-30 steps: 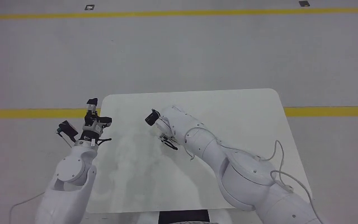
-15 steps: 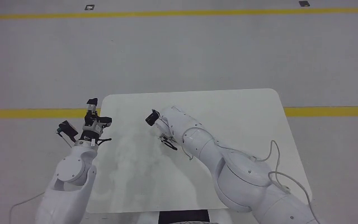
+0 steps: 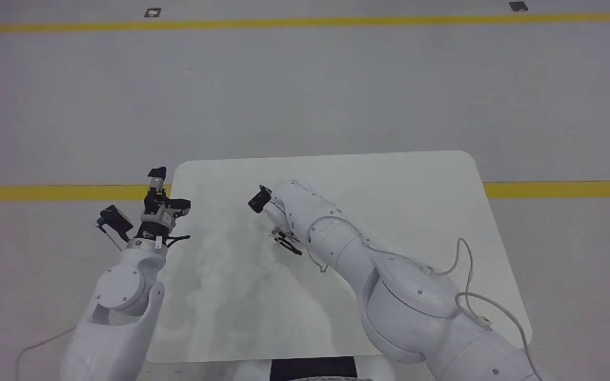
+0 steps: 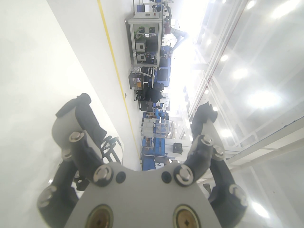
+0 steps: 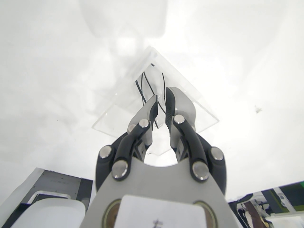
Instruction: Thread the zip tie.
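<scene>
The right gripper hangs over the middle of the white counter, pointing down into a shallow clear tray that lies flat on the surface with one corner turned towards the camera. Several thin black ties lie loosely crossed inside the tray. One zip tie rises out of that bundle and runs up through the slot between the right gripper's two fingers. Those fingers are drawn close together with only a narrow gap left between the ribbed pads, so they are slightly apart rather than clamped. The strand sits nearer one pad than the other, though the angle makes it hard to say whether it actually touches either. In the top view the right arm stretches across the counter from the near side, and its wrist is bent over a spot left of centre. The left gripper is held well apart from the tray, out at the counter's left edge. Its dark fingers are spread wide with nothing between them. One side of that gripper faces the pale counter top, and the other side faces the open hall. There a yellow floor line runs past a metal equipment cabinet.
</scene>
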Motion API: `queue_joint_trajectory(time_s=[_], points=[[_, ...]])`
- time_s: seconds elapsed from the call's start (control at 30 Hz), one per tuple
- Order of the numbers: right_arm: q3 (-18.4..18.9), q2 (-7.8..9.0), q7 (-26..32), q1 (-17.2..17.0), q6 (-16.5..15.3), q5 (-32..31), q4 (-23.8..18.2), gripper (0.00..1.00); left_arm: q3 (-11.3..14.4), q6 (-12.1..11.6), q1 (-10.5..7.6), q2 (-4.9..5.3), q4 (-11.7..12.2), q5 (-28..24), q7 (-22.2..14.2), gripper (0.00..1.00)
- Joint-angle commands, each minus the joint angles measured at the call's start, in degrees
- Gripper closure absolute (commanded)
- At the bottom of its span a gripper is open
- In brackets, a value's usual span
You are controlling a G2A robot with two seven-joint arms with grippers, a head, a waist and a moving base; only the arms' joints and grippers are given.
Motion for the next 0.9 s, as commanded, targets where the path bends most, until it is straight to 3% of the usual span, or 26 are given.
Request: queue_joint_trajectory(time_s=[0.0, 0.23, 0.4, 0.87], points=[[0.1, -0.16, 0.0, 0.0, -0.2, -0.1, 0.4, 0.88, 0.0, 0.0, 0.0, 0.0, 0.0, 0.0, 0.0, 0.0], [0.7, -0.65, 0.1, 0.0, -0.8, -0.2, 1.6, 0.9, 0.0, 0.0, 0.0, 0.0, 0.0, 0.0, 0.0, 0.0], [1.1, -0.81, 0.5, 0.0, -1.3, -0.2, 2.3, 1.0, 0.0, 0.0, 0.0, 0.0, 0.0, 0.0, 0.0, 0.0], [2.6, -0.88, 1.8, 1.6, -1.7, 0.2, 2.5, 1.0, 0.0, 0.0, 0.0, 0.0, 0.0, 0.0, 0.0, 0.0]])
